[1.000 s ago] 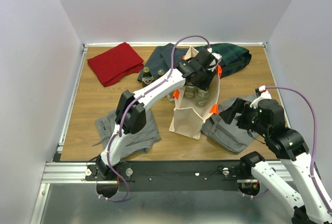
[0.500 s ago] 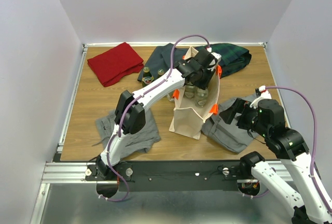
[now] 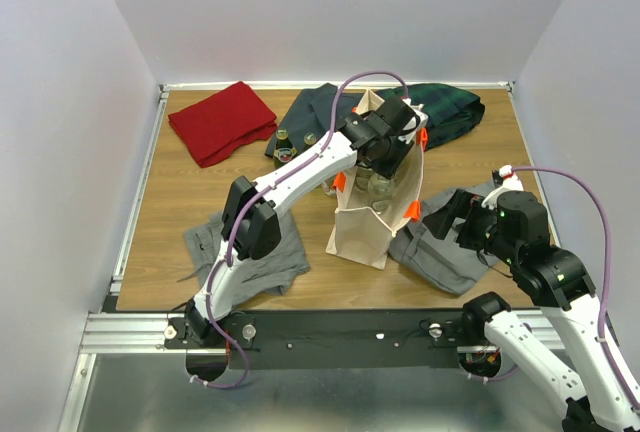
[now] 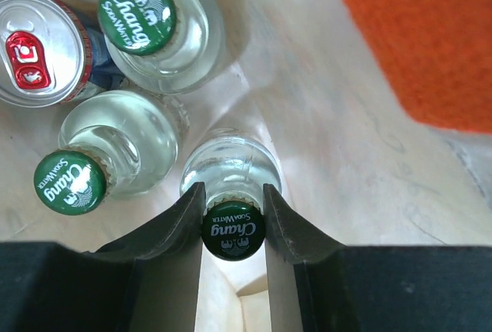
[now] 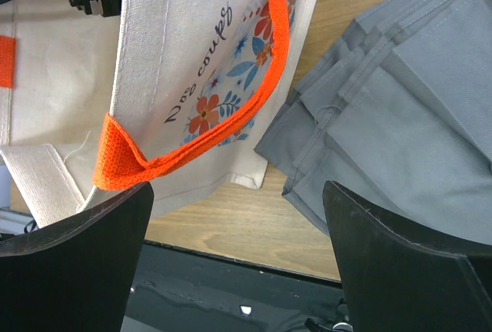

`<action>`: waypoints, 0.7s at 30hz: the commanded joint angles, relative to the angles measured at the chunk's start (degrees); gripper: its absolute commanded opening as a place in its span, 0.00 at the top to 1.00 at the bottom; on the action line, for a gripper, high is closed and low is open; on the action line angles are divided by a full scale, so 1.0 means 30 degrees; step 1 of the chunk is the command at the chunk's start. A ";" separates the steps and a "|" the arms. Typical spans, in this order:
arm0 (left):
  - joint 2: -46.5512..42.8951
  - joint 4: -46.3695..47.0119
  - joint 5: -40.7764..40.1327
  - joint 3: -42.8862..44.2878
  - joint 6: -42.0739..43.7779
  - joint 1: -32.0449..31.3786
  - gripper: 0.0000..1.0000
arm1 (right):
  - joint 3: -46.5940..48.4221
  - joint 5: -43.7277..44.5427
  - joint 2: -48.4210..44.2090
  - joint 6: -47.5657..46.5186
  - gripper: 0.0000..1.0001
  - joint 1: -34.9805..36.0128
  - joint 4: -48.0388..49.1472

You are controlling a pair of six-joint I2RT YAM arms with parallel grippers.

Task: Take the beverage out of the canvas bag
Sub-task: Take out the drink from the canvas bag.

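Pale lavender walls close in on three sides of a wooden table [image 3: 200, 197], with the canvas bag [image 3: 362, 237] standing upright near its middle. Behind and to the left of the bag lies a red cloth [image 3: 220, 120]; dark green clothes [image 3: 450, 107] sit behind it, and grey folded clothes [image 3: 445, 252] lie against its right side. The left end effector [image 4: 233, 194] reaches down into the bag's open top, its fingers pinching the neck of a beverage bottle [image 4: 231, 164] just under the green cap. Two more capped bottles [image 4: 165, 32] and a can [image 4: 38, 48] stand beside it inside the bag. The right end effector [image 5: 237, 190] hangs wide apart and empty just right of the bag, facing an orange handle [image 5: 231, 128].
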 commanded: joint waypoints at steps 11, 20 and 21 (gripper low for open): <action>-0.2374 0.0225 -0.0359 0.1033 0.1103 -0.0129 1.00 | 0.0003 0.0525 -0.0013 0.0161 0.00 0.0081 -0.0357; -0.2784 -0.0272 -0.0155 0.2175 0.1161 -0.0128 1.00 | -0.0026 0.0554 -0.0014 0.0190 0.00 0.0081 -0.0328; -0.2814 -0.0331 0.0019 0.2263 0.1219 -0.0128 1.00 | -0.0026 0.0554 -0.0042 0.0190 0.00 0.0081 -0.0357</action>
